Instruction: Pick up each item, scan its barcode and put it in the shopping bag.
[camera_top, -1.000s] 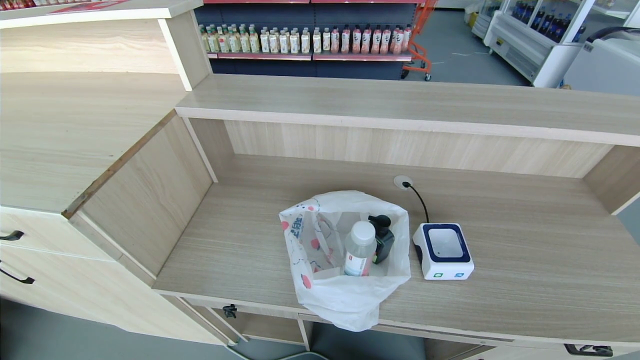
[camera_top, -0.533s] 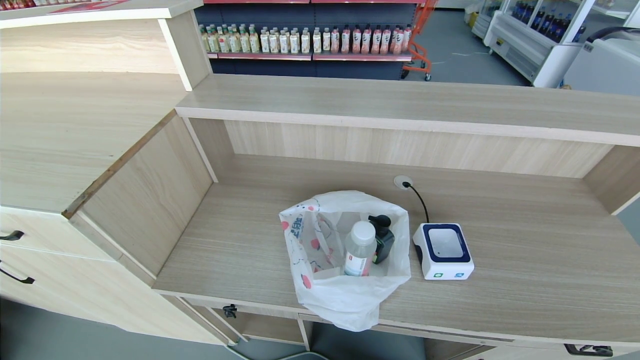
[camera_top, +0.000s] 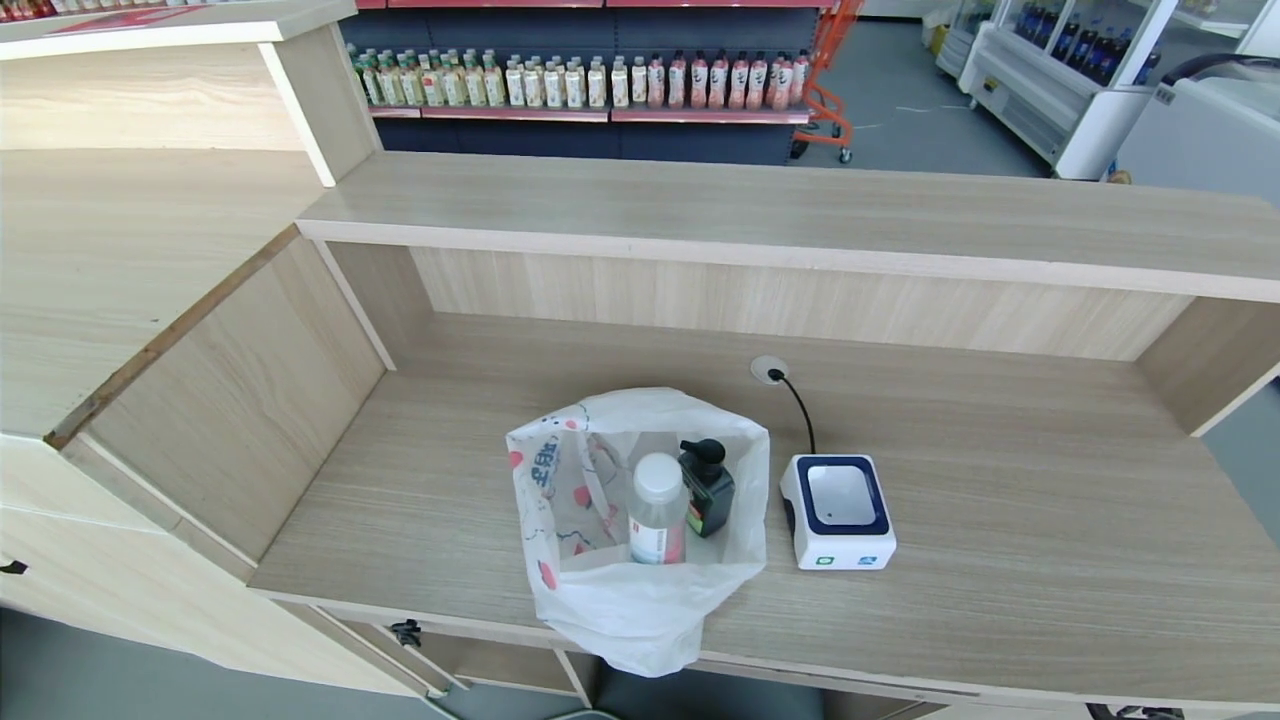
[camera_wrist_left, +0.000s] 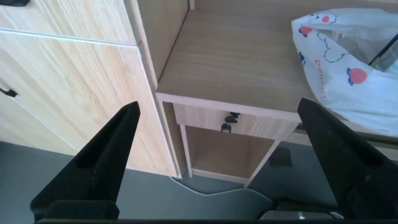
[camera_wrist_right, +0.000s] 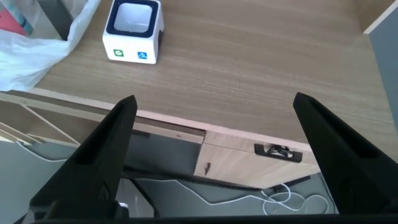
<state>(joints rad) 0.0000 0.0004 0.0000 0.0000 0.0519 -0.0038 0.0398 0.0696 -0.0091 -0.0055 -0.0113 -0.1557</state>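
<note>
Bag of white printed plastic (camera_top: 640, 610) sits above and nearer the left gripper (camera_wrist_left: 214, 109) than the right gripper (camera_wrist_right: 212, 98), both spread wide and empty.

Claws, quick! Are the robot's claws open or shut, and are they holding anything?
Left claw: open, holding nothing.
Right claw: open, holding nothing.

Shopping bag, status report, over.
Left gripper open, right gripper open, both empty. Shopping bag holds clear bottle and pump bottle. Scanner beside bag.
</note>
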